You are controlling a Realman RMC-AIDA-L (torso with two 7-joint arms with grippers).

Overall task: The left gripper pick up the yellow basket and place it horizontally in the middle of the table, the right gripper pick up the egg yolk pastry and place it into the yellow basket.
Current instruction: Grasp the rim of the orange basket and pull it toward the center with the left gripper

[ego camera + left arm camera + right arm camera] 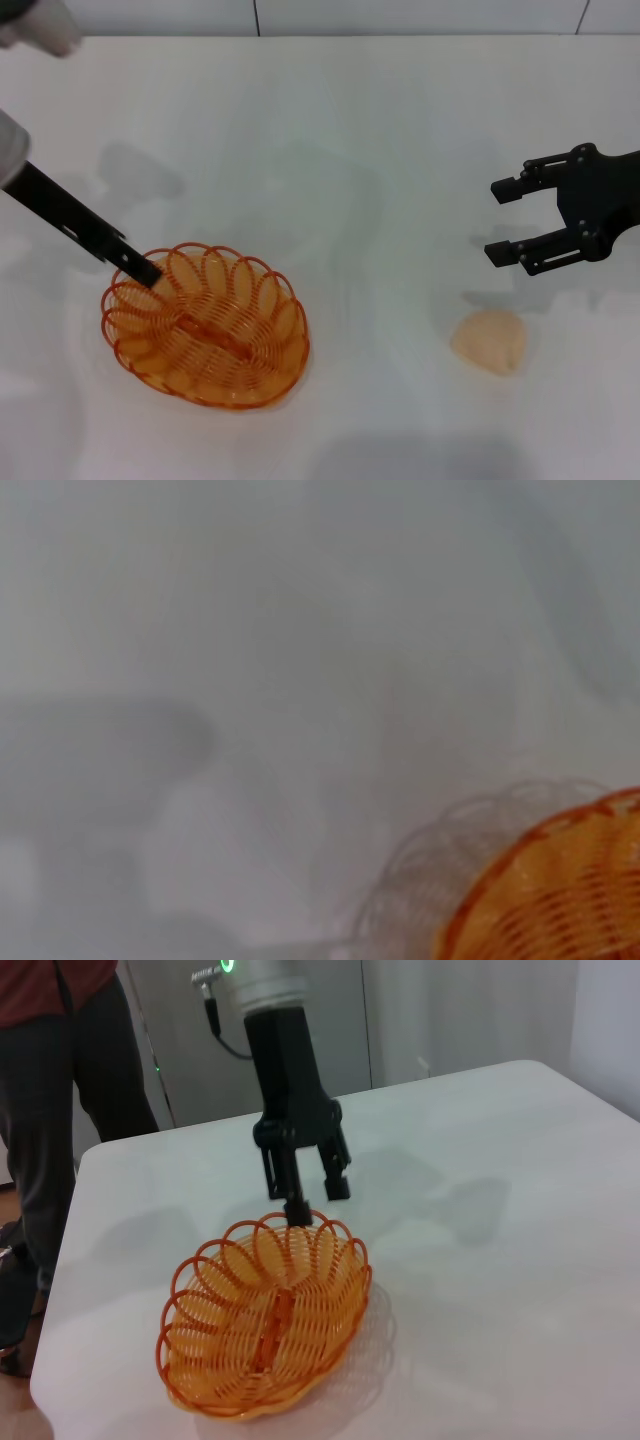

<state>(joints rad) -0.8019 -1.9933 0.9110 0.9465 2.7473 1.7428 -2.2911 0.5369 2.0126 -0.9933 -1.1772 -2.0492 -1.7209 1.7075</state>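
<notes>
the yellow basket is seen on the near-left part of the tabletop, well short of the middle, with its long axis running diagonally from far-left to near-right. the left end effector is placed at the basket's far-left rim, so the basket lies to the right of it and nearer. in the right wrist view the left end effector is seen from the front: its fingers are spread narrowly, one finger dipping to the looped rim of the basket and the other held just outside it. the rim seems to be straddled but not yet clamped, though true contact cannot be confirmed from these views.

a move toward the right and slightly farther is judged to be needed, together with a turn, so that the long axis ends up lying left to right at the middle.

the right end effector is held wide open and empty on the right side, above the tabletop. the egg yolk pastry lies just nearer than it, apart from it, and well apart from the basket. the right arm is clearly the nearer one to the pastry.
</notes>
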